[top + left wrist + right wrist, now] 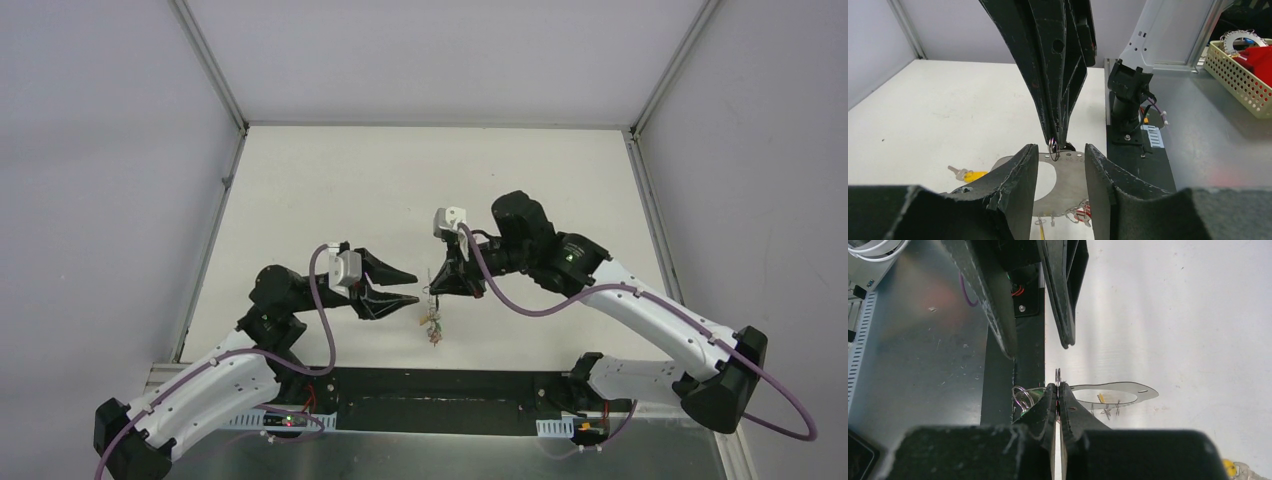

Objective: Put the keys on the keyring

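Note:
The keyring (pixel 1068 172) is a flat grey metal loop hanging upright from my right gripper (pixel 1057 141), which is shut on its top edge. Keys with a red tag (pixel 1082 213) and a yellow tag (pixel 1041 223) hang from its lower edge. A small wire ring (pixel 1053 150) sits at the gripped spot. My left gripper (pixel 1061 148) is open, its fingertips just short of the keyring, not touching it. In the top view the two grippers, left (pixel 416 287) and right (pixel 432 287), meet tip to tip, with the keys (pixel 433 327) dangling below. Another yellow-tagged key (pixel 968 175) lies on the table.
A cream basket (pixel 1237 70) with red items stands on the metal shelf at the right. The right arm's base (pixel 1127 100) is bolted on the black rail at the table's near edge. The loose yellow-tagged key also shows in the right wrist view (pixel 1230 467).

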Robot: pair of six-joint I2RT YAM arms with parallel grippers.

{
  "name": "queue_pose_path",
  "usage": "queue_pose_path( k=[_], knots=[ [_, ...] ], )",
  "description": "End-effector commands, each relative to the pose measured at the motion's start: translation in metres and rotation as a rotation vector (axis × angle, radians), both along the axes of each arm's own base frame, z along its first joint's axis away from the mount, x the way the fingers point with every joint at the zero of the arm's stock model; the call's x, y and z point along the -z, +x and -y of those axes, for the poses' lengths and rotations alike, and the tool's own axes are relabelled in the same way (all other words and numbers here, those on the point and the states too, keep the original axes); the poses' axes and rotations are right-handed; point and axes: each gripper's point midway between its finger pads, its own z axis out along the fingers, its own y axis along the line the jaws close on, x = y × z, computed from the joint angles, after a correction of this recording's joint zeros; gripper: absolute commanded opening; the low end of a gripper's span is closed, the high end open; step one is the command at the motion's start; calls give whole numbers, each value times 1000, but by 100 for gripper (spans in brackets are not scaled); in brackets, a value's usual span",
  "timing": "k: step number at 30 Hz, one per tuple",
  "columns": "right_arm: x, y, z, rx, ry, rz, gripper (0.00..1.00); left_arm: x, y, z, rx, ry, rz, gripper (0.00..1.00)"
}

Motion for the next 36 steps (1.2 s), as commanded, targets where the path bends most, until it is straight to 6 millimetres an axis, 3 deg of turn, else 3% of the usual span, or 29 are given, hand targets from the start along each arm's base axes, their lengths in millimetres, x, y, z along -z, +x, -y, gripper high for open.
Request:
queue_pose_path(
  k=[1,13,36],
  knots=[
    [-13,1,5,-11,-60,19,0,-5,-3,6,39,36,21,40],
    [-4,4,10,-21,-209,-43,0,3,1,15,67,93,-18,36],
    [-13,-1,-4,-28,-214,-169,0,17,9,31,128,153,-71,19]
  ],
)
